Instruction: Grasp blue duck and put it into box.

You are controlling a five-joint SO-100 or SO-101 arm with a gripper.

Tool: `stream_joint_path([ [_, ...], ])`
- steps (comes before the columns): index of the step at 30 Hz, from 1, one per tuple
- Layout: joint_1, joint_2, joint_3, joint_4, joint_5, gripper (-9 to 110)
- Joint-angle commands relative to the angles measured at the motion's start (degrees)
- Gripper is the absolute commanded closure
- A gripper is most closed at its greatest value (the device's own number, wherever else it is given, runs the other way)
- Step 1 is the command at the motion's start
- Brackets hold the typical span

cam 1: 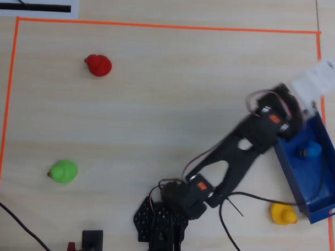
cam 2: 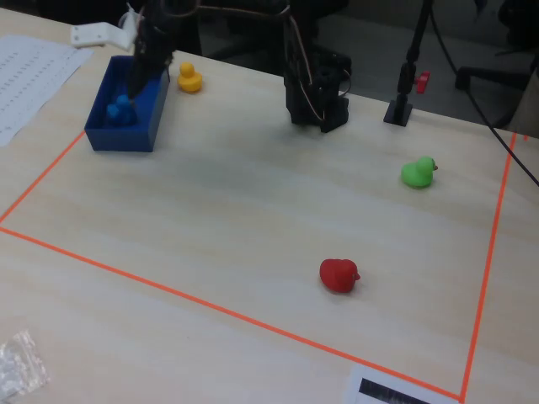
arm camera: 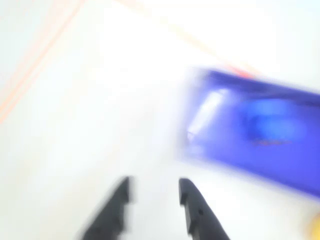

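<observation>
The blue duck (cam 1: 308, 149) lies inside the deep-blue box (cam 1: 290, 168) at the right of the overhead view. In the fixed view the duck (cam 2: 118, 109) sits in the box (cam 2: 126, 139) at the far left. My gripper (cam 1: 306, 111) is at the box's far end, with the arm stretched over to it, and in the fixed view it (cam 2: 143, 76) hangs just above the box. The wrist view is badly blurred. There my gripper (arm camera: 155, 187) is open with nothing between the dark fingers, and the box (arm camera: 225, 80) lies ahead to the right with a lighter blue blob, the duck (arm camera: 270, 127), inside.
A yellow duck (cam 1: 283, 213) sits just outside the box's near end. A red duck (cam 1: 98, 65) and a green duck (cam 1: 63, 171) stand far off on the left. Orange tape (cam 1: 160, 26) frames the table. The arm's base (cam 1: 164, 224) and loose cables are at the front edge.
</observation>
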Motion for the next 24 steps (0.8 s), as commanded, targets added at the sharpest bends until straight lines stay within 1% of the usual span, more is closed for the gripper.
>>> stream_joint_path([
  [1,-29.6,27.3,35.4,-11.6,1.1,101],
  [3,-35.4,35.6,51.0,-18.5,-0.6,101],
  [7,-40.9,49.7,74.8,-24.1,-4.0,101],
  [10,-42.3,60.9,89.0,-24.9,-6.9,101],
  [12,-42.2,68.2,95.8,-21.5,-8.7,101],
  [16,-41.6,78.1,101.3,-11.1,-9.1,101],
  [24,-39.9,88.0,103.9,4.3,-12.8,101],
])
